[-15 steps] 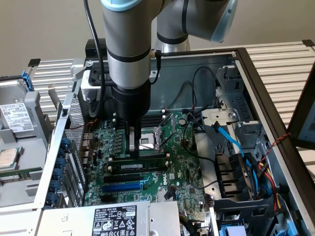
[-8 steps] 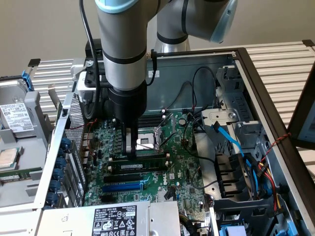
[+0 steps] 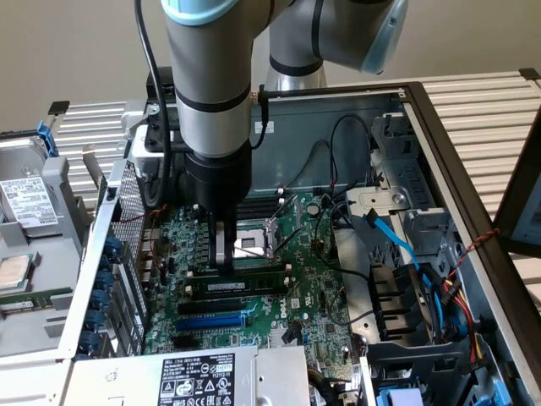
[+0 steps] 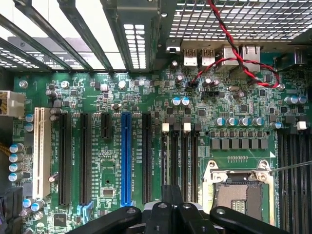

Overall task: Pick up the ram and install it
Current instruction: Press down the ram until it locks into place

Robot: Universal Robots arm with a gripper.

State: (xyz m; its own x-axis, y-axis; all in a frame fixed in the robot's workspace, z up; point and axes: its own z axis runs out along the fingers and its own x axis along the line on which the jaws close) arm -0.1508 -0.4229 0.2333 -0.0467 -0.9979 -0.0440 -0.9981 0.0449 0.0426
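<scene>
Claw [image 3: 224,264] (fingers together) touches the ram [image 3: 245,275] on the motherboard [image 3: 321,296].

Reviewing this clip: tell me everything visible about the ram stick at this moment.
The ram is a long, thin dark-green stick with black chips along its face, lying lengthwise across the motherboard in the exterior view, just below the open CPU socket. It sits edge-down in line with the memory slots, parallel to the black slots and the blue slot nearer the camera. The gripper stands right over its end toward the exterior view's left; whether it is fully seated cannot be told.
</scene>
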